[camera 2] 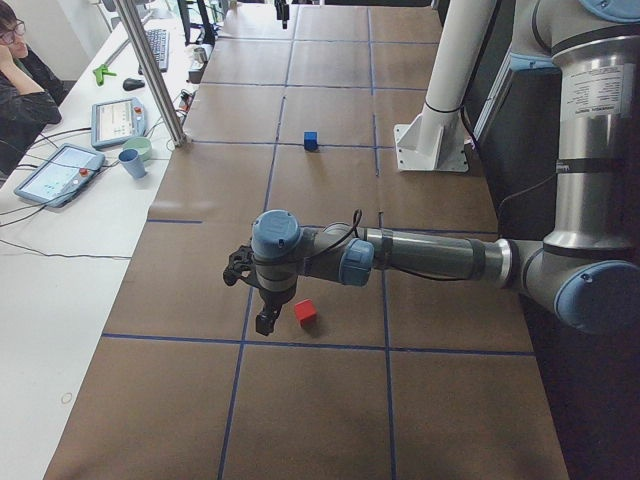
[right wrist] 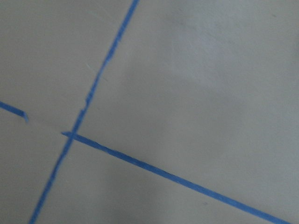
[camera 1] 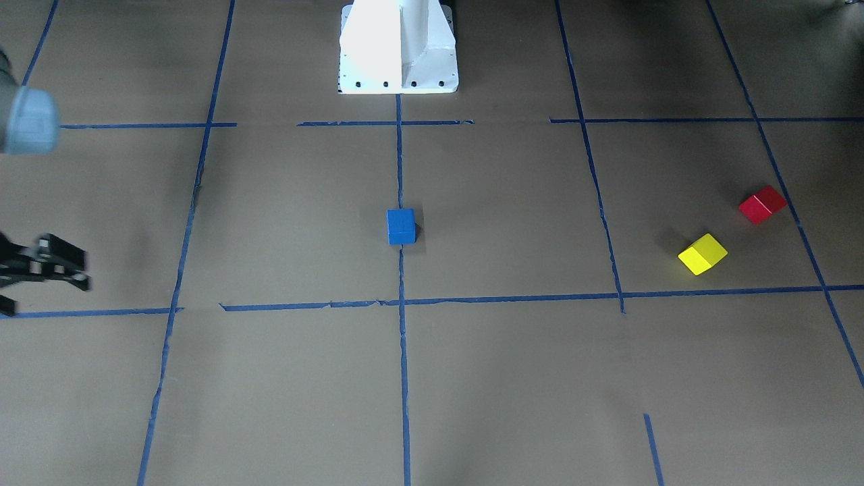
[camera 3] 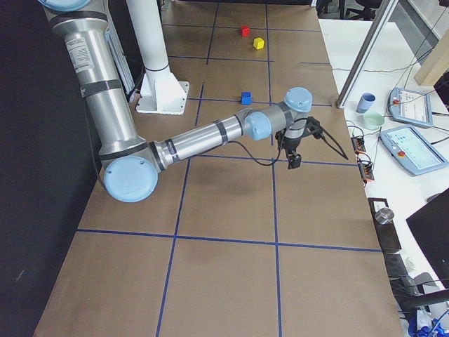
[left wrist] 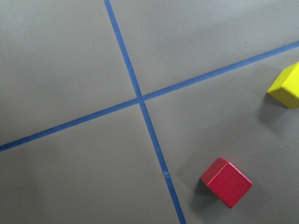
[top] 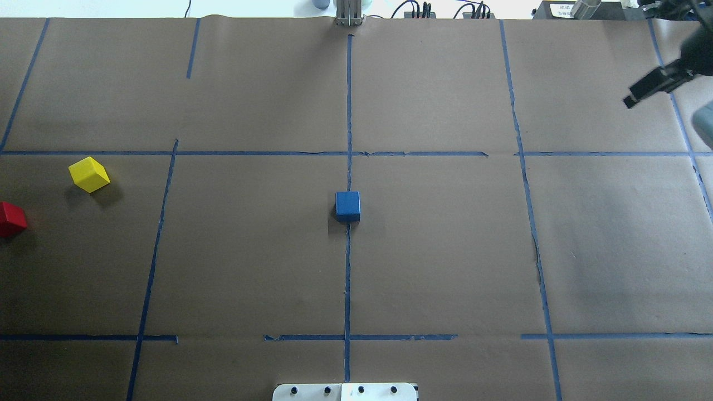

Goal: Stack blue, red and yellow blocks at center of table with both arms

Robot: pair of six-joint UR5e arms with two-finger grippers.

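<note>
1. The blue block (top: 348, 205) sits square on the long tape line at the center of table (top: 348, 178). No gripper is touching it. You can treat it as the base of the stack, which needs a flat, centred footing for the other two cubes.
2. The red block (top: 11, 219) and yellow block (top: 89, 174) lie far out on the robot's left side, well apart from the blue one. They are near each other but not touching, and each is turned at an angle to the tape grid. Neither is stacked yet, so only the first of the three placements looks done.
3. The left gripper (camera 2: 265, 318) hangs just beside the red block in the left side view, and its wrist camera shows that cube low and to the right. It looks placed there because these two cubes lie in its half. No view shows its fingers clearly, so you cannot tell whether it is spread or closed.
4. The right gripper (camera 1: 84, 270) is far off on the robot's right side, above bare table. Its fingers seem parted and it carries nothing. Being out there leaves the centre free for the other arm.
</note>
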